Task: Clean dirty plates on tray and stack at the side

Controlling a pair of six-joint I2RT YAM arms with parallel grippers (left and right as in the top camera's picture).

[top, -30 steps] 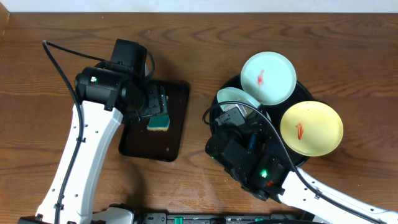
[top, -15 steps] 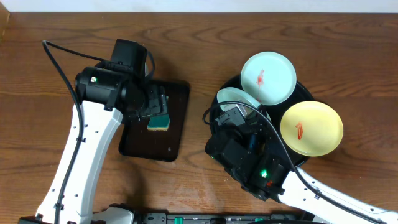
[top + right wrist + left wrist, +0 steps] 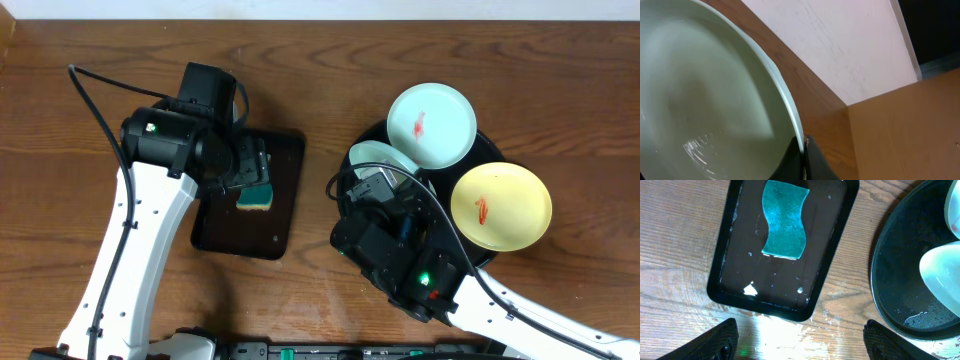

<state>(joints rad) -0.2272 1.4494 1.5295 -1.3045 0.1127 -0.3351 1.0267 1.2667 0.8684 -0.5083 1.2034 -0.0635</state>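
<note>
While my right gripper (image 3: 804, 145) pinches only the rim of one mint plate (image 3: 705, 100), tilted over the round tray (image 3: 900, 270), scrubbing could twist it loose, I judge. Left gripper (image 3: 800, 345): open above the sponge (image 3: 785, 220). Farther: yellow plate (image 3: 500, 205) and streaked mint plate (image 3: 431, 124), both on the tray.

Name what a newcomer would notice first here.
A mint plate and a yellow plate, both red-streaked, sit on the round tray at right. The right gripper pinches the rim of a third plate, tilted. A sponge lies in the small tray at left.
</note>
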